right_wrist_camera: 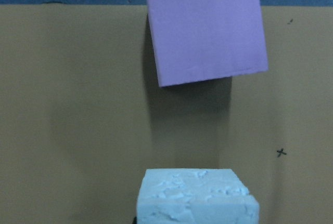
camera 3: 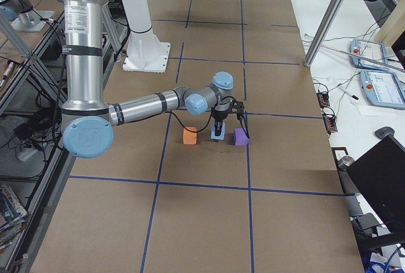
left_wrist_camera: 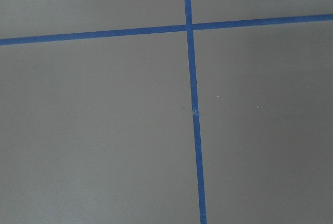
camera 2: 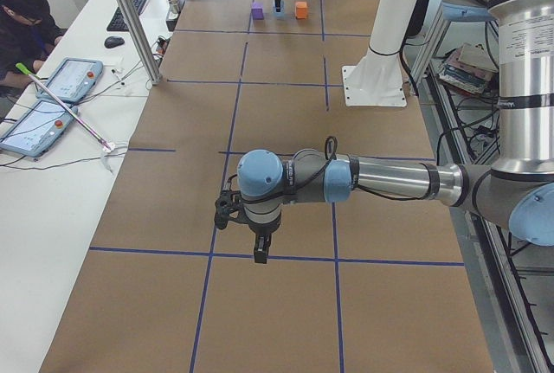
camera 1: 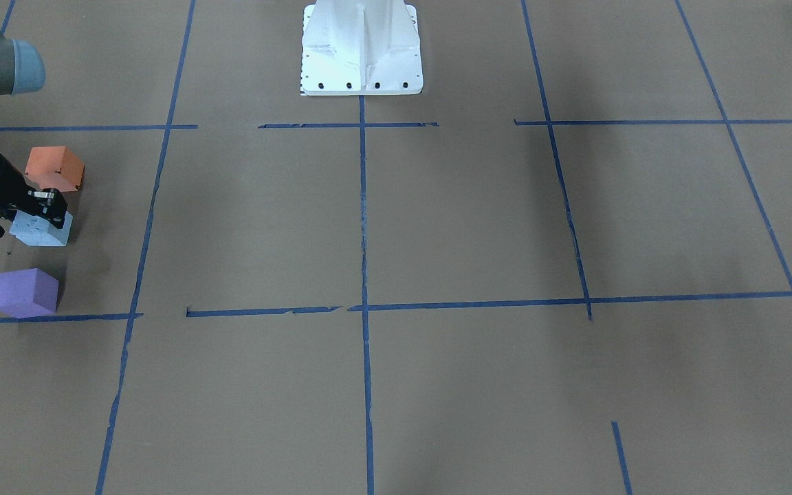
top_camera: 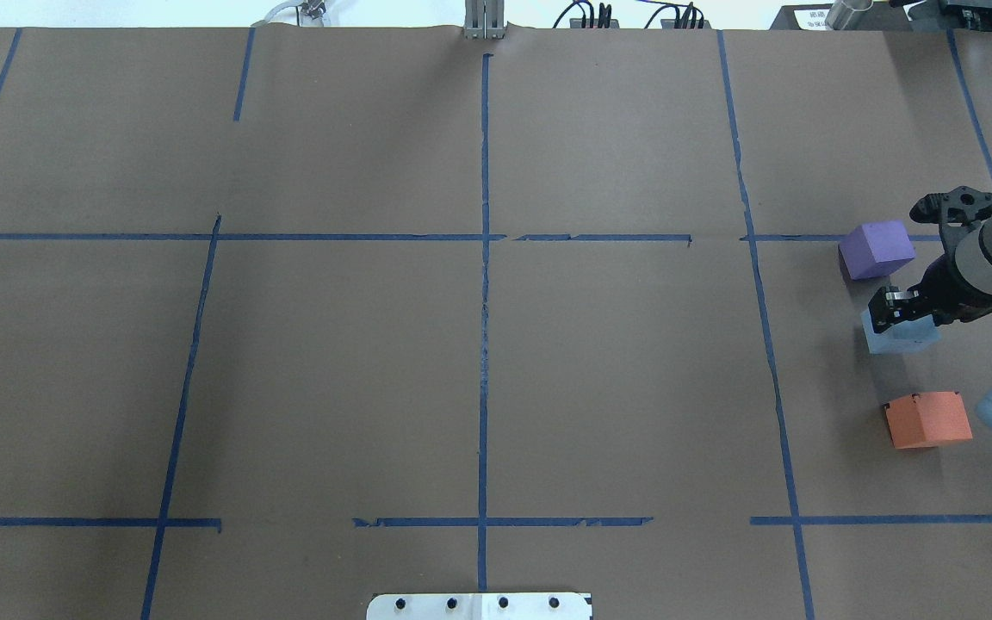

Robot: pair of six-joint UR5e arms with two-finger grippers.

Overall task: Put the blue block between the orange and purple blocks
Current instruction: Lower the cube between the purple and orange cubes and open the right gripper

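The blue block (top_camera: pixel 902 334) is just above the table between the purple block (top_camera: pixel 877 249) and the orange block (top_camera: pixel 927 419), at the far right of the overhead view. My right gripper (top_camera: pixel 890 308) is down on the blue block and is opening. In the right wrist view the blue block (right_wrist_camera: pixel 196 195) is at the bottom centre with the purple block (right_wrist_camera: pixel 205 26) beyond it; no fingers show there. In the front view the row (camera 1: pixel 42 230) is at the far left. My left gripper (camera 2: pixel 259 247) hangs over bare table; I cannot tell whether it is open or shut.
Blue tape lines (top_camera: pixel 485 258) divide the brown paper table into squares. The robot's white base (camera 1: pixel 361 48) stands at the table's middle edge. An operator and tablets (camera 2: pixel 52 96) are on the side bench. The left wrist view shows only tape lines (left_wrist_camera: pixel 192 104).
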